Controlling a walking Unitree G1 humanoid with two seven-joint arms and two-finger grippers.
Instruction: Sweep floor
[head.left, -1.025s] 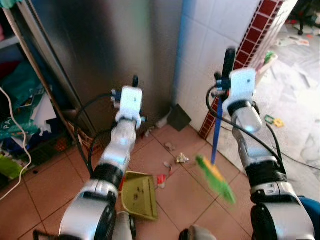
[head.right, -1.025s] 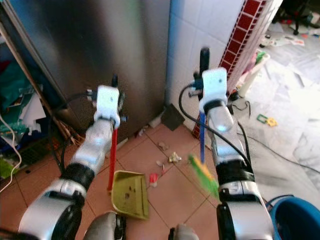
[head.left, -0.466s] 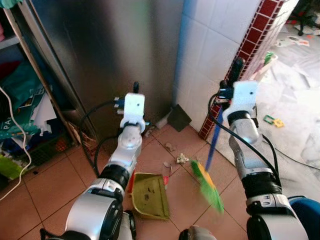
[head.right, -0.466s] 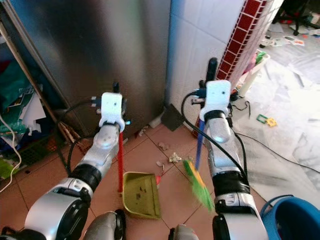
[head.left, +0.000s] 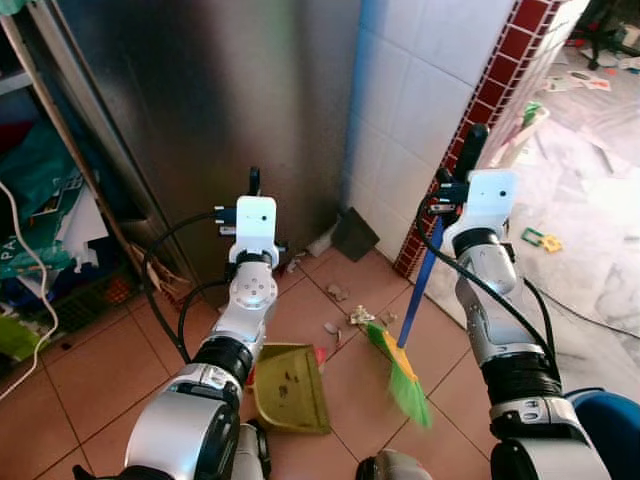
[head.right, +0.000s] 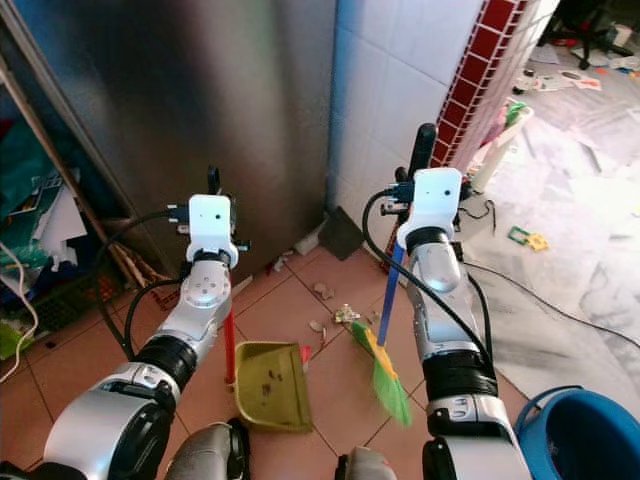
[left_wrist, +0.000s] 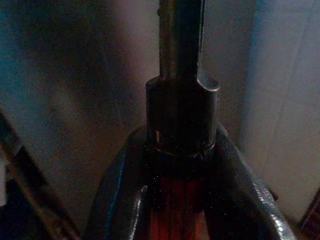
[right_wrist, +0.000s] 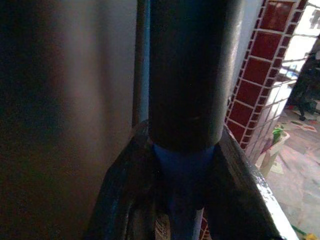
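Roughly midway, judging by the floor. Right end effector (head.right: 414, 176) is clamped on the broom (head.right: 388, 300) handle high up; the wrist view shows both fingers (right_wrist: 131, 190) pressed against the blue shaft just under its black grip. Green bristles are down on the tile (head.left: 100, 370), just right of the dustpan (head.left: 292, 386) mouth. Left end effector (head.right: 213, 189) is closed around the dustpan's red handle (head.right: 229, 345); the wrist view shows it gripped below the dark collar. Dustpan sits flat on the tile, and a few dark specks inside look like debris already collected.

Left to do: a cluster of scraps (head.left: 358, 317) lies just beyond the dustpan, toward the fridge (head.left: 200, 100), touching or nearly touching the bristle tips. More bits (head.left: 339, 293) sit further out from the dustpan near the fridge base. One red piece (head.left: 320, 355) lies at the dustpan's right edge. All of that needs pulling back into the pan. Litter on the pale floor far right of the dustpan looks untouched.
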